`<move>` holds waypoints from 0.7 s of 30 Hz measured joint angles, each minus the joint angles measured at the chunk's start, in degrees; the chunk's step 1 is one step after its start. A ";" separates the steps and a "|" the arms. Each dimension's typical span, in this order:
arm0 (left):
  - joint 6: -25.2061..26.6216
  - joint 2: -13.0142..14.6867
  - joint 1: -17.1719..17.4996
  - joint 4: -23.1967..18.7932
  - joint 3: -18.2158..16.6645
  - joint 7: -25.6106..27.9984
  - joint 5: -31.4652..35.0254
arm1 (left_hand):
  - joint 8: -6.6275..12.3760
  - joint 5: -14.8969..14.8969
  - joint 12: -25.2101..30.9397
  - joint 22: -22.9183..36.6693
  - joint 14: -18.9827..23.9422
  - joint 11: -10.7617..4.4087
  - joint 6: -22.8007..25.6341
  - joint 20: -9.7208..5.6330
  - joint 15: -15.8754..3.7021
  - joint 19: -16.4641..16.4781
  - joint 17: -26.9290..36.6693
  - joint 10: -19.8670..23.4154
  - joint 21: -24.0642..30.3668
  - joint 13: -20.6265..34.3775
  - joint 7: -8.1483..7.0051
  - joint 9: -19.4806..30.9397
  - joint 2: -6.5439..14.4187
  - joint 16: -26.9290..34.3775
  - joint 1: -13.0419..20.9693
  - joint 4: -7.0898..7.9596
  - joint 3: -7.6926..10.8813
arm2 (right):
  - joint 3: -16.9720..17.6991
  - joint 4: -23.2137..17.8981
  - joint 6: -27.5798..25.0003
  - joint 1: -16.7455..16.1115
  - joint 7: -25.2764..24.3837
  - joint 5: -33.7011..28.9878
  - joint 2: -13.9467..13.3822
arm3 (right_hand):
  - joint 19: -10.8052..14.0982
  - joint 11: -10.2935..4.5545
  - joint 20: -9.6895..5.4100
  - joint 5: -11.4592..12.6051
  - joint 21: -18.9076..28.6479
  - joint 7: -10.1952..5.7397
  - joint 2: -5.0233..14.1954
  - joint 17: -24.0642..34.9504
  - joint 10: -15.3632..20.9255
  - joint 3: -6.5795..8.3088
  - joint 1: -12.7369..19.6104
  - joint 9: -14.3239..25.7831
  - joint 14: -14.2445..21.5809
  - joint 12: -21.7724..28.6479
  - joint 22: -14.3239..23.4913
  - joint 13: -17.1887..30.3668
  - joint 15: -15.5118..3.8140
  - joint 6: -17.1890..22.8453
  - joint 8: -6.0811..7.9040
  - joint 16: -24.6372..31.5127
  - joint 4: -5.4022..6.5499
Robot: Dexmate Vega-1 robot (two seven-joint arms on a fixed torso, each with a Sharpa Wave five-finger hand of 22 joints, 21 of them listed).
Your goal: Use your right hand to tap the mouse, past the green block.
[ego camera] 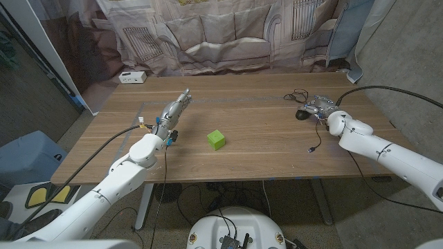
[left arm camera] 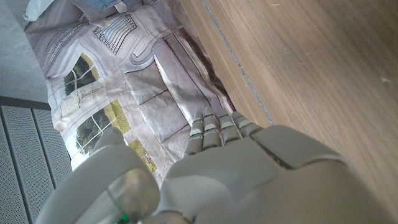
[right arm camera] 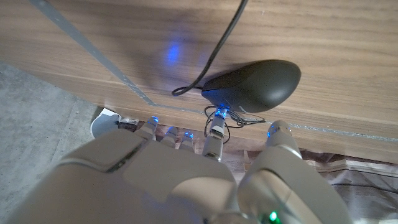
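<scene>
Your right hand [ego camera: 322, 106] sits in the upper right of the head frame, its fingers [right arm camera: 214, 134] extended and apart, holding nothing. In the right wrist view the fingertips hang just beside the black mouse [right arm camera: 254, 86]; whether they touch it cannot be told. The mouse [ego camera: 302, 114] lies on the wooden surface [ego camera: 256, 159] immediately left of the hand in the head frame. Its cable [right arm camera: 219, 53] loops close to the fingertips.

The green block [ego camera: 217, 140] stands near the frame centre, well apart from the hand and to the left of it and nearer the robot, so collision with it is unlikely from here.

Risks: a fingertip may snag the cable and drag the mouse; a descent off the mouse's rounded back may skid it sideways; excess force may push it toward the far edge.

Your left hand [ego camera: 172, 111], in the upper left-centre, holds nothing, fingers [left arm camera: 214, 127] straight and close together.
</scene>
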 measured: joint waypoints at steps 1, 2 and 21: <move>-0.02 0.00 0.01 0.00 0.00 -0.02 -0.01 | 0.00 0.00 0.00 0.00 0.00 0.00 0.00 0.00 0.00 0.00 0.00 0.00 0.00 0.00 0.00 0.00 0.00 0.00 0.00 0.00 0.00 | 0.10 -0.11 0.00 -0.09 -0.11 0.02 -0.02 | 0.00 0.09 0.00 0.00 0.00 -0.20 0.00 0.00 0.08 0.00 0.00 0.07 0.00 0.00 0.00 0.00 0.00 -0.49 -0.21 0.00 0.00; -0.02 0.00 0.01 0.00 -0.01 -0.03 -0.02 | 0.00 0.00 0.00 0.00 0.00 0.00 0.00 0.00 0.00 0.00 0.00 0.00 0.00 0.00 0.00 0.00 0.00 0.00 0.00 0.00 0.00 | 0.13 -0.15 -0.01 -0.13 -0.18 0.03 -0.03 | 0.00 0.09 0.00 0.00 0.00 -0.46 0.00 0.00 0.09 0.00 0.00 0.07 0.00 0.00 0.00 0.00 0.00 -0.75 -0.35 0.00 0.00; -0.29 0.01 0.08 0.16 0.00 -0.36 -0.11 | 0.00 0.01 0.00 0.00 0.00 0.00 0.00 0.00 0.00 0.00 0.00 0.00 0.00 0.00 0.00 0.00 0.00 0.00 0.00 -0.24 -0.25 | 1.62 -2.23 -0.14 -1.57 -2.33 0.09 -0.66 | 0.00 0.29 0.00 0.00 0.00 -1.06 0.00 0.00 0.29 0.00 0.00 -0.04 0.22 0.00 0.00 0.00 0.21 -1.96 -0.65 0.00 0.00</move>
